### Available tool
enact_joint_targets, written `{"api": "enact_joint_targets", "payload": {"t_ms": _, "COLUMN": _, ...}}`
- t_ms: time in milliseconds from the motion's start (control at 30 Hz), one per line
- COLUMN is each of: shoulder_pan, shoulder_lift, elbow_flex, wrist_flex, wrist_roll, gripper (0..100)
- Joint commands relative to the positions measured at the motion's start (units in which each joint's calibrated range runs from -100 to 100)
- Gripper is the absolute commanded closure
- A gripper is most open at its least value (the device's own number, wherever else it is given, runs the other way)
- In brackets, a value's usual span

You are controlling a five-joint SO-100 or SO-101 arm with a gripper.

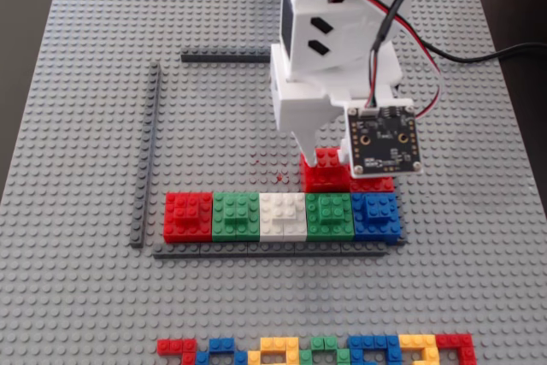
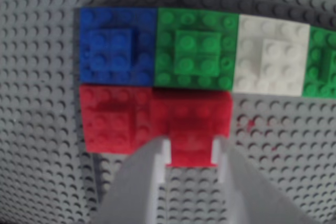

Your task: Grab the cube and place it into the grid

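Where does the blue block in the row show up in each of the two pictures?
Fixed view: the blue block ends the row on the right, just below the red cube.
Wrist view: blue block at upper left, directly above red.
Shared landmark: the white block, mid-row.

Gripper (image 2: pixel 191 153): fingers clamp raised top of red cube (image 2: pixel 184 116)
Second red block (image 2: pixel 113 119): touching it, left
Row above: blue block (image 2: pixel 115 45), green block (image 2: pixel 197 48), white block (image 2: pixel 270 56), another green at right edge
Surface: grey studded baseplate (image 2: pixel 37 129)
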Motion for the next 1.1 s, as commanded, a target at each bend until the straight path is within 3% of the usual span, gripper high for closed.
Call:
{"api": "enact_joint_targets", "payload": {"t_ms": 0, "shoulder_pan": -0.28, "shoulder_lift": -1.03, "elbow_flex": -4.62, "wrist_flex": -0.27, "wrist_roll": -0.59, "gripper": 96}}
{"api": "enact_joint_targets", "payload": {"t_ms": 1067, "shoulder_pan": 0.68, "shoulder_lift": -2.15, "elbow_flex": -2.17, "wrist_flex": -1.49, "wrist_roll": -1.37, "gripper": 83}}
